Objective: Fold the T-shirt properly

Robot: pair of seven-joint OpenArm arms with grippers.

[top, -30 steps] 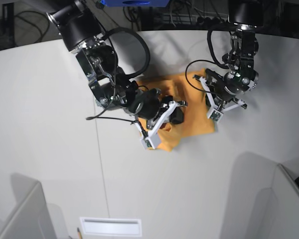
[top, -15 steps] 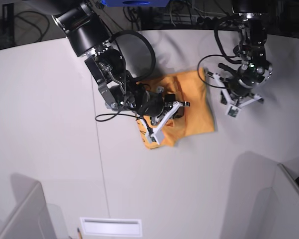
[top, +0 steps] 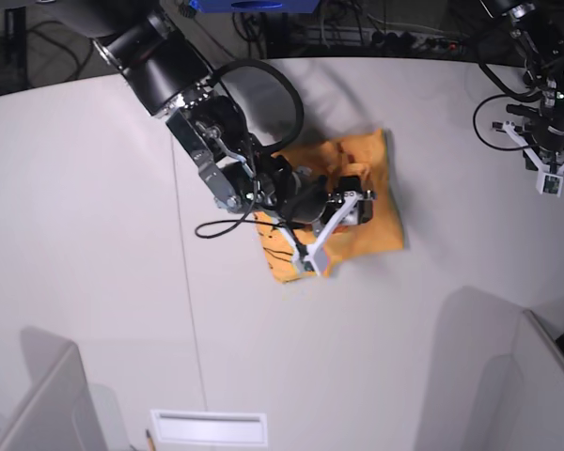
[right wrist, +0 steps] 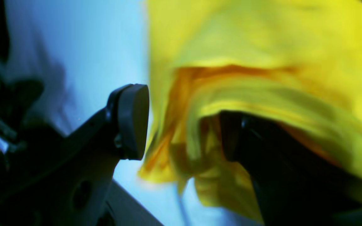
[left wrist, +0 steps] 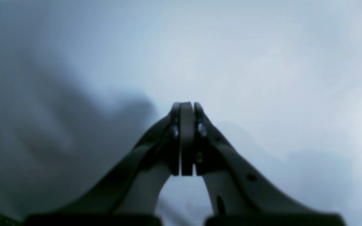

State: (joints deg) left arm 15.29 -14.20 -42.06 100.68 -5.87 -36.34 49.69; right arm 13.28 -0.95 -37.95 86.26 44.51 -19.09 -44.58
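- Two arms worked over one white table (top: pixel 94 235); the T-shirt (top: pixel 371 211) lay near its middle as a compact folded bundle.
- Right gripper (top: pixel 336 228) hovered over the bundle's middle, toward its right side, jaws spread apart. In the wrist view one pad (right wrist: pixel 133 121) stood clear of the cloth while folds draped over the other finger; no firm grip was visible, probably a release after a fold.
- Left gripper (top: pixel 548 167) sat well apart at the far right, jaws pressed together and empty, likely parked clear of the cloth.
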